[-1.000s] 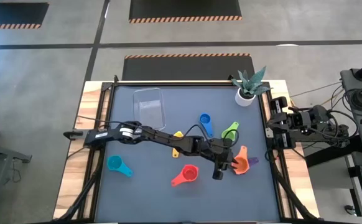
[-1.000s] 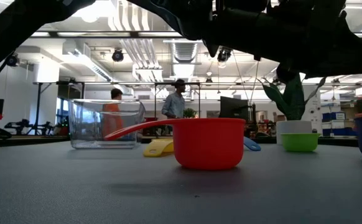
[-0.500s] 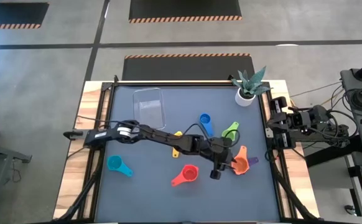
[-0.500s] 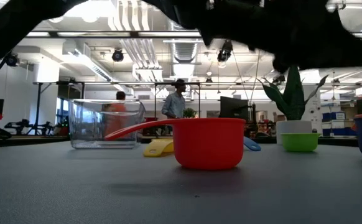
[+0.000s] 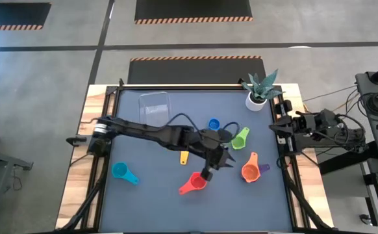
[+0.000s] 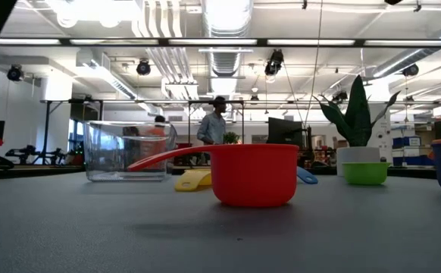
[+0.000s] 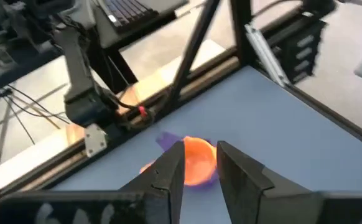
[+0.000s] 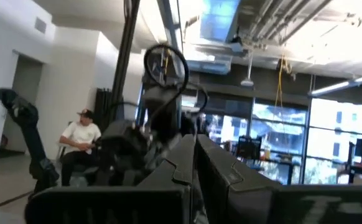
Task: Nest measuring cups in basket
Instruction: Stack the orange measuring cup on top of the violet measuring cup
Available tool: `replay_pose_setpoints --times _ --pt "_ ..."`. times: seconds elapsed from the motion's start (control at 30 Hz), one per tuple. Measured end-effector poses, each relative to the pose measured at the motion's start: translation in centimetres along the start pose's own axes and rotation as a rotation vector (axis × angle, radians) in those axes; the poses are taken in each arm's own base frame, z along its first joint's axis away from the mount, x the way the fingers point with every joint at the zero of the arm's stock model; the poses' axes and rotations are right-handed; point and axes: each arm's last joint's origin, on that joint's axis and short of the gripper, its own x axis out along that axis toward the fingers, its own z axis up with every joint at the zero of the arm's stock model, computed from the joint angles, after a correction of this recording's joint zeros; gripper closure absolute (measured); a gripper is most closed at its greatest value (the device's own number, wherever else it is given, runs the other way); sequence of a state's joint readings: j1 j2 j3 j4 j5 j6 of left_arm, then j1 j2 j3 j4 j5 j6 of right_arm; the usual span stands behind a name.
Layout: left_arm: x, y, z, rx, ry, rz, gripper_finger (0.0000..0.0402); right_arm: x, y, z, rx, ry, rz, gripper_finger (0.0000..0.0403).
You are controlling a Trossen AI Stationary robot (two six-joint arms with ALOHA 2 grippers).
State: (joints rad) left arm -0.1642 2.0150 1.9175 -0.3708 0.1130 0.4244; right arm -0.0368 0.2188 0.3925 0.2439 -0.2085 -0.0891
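- The room beyond is an open workshop with ceiling ducts, lamps and racks; 2 or 3 people stand far back in the low view, and 1 person sits in the right wrist view.
- The dark grey counter [image 5: 143, 201] has a pale wooden border and black frame rails.
- The left arm reaches across from the counter's left edge. Its left hand [image 5: 209, 172] hangs above the counter between the red cup and the orange one, fingers a narrow gap apart and holding nothing.
- The right arm waits at the counter's right edge, its right hand [image 5: 275, 125] closed tight and empty.
- The clear, shallow rectangular plastic basket [image 5: 155, 110] lies near the far left; no cup is in it.
- A white pot with a spiky green plant [image 5: 256, 99] stands in the far right corner.
- The 7 plastic measuring cups lie scattered:
  - the red cup [image 5: 194, 183] is just beside the left hand;
  - the orange cup [image 5: 249, 172] seems to sit in the purple cup [image 5: 264, 168];
  - the green cup [image 5: 239, 138] and blue cup [image 5: 214, 125] lie near each other mid-counter;
  - the yellow cup [image 5: 184, 157] lies partly under the arm;
  - the teal cup [image 5: 123, 173] is well apart on the left.
- Step: drawing the empty left hand up and away from the orange cup. The left wrist view aims at the orange cup, but the next move is probably to draw the left arm further back to the left, fingers empty, leaving the cups where they lie.
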Motion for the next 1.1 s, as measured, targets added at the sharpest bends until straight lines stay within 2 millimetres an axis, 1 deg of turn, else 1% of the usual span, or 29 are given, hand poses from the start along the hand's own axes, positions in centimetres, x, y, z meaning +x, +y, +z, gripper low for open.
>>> replay_pose_setpoints --times 0.1,0.17,0.27,0.37,0.47,0.57,0.67,0.77,0.87,1.0,1.1 --pt "-2.3 -0.8 -0.3 0.004 -0.002 -0.006 0.0339 0.8 -0.1 -0.3 0.021 0.042 0.003 0.0394" --pt "-4.2 -1.4 -0.3 -0.002 -0.051 0.009 0.0345 1.3 -0.2 -0.4 0.042 0.076 0.005 0.0394" --pt "-7.0 -2.7 -0.5 -0.027 -0.132 0.07 0.0352 2.2 -0.4 -0.4 0.078 0.148 0.009 0.0394" --pt "-9.3 -4.0 -1.4 -0.034 -0.134 0.124 0.0356 3.2 -0.6 -0.4 0.135 0.24 0.01 0.0394" --pt "-11.6 -4.8 -1.8 -0.04 -0.162 0.182 0.0357 4.3 -0.9 -0.5 0.216 0.401 0.001 0.0394" --pt "-13.6 -5.2 -2.2 -0.042 -0.194 0.228 0.0357 5.1 -1.2 -0.5 0.327 0.584 -0.076 0.0394" --pt "-15.2 -5.5 -2.8 -0.056 -0.19 0.276 0.0357 5.8 -1.5 -0.4 0.444 0.768 -0.154 0.0394" --pt "-16.8 -5.6 -3.5 -0.085 -0.185 0.348 0.0357 6.0 -1.6 -0.2 0.572 0.93 -0.231 0.0394" --pt "-18.1 -5.6 -4.2 -0.131 -0.17 0.442 0.0357 5.8 -1.5 -0.6 0.705 1.109 -0.331 0.0394" --pt "-19.6 -5.8 -5.1 -0.167 -0.146 0.537 0.0357 5.1 -1.2 -2.0 0.839 1.333 -0.47 0.0394" --pt "-20.7 -6.0 -5.7 -0.179 -0.151 0.563 0.0357 4.5 -0.7 -3.6 0.915 1.474 -0.506 0.0394"
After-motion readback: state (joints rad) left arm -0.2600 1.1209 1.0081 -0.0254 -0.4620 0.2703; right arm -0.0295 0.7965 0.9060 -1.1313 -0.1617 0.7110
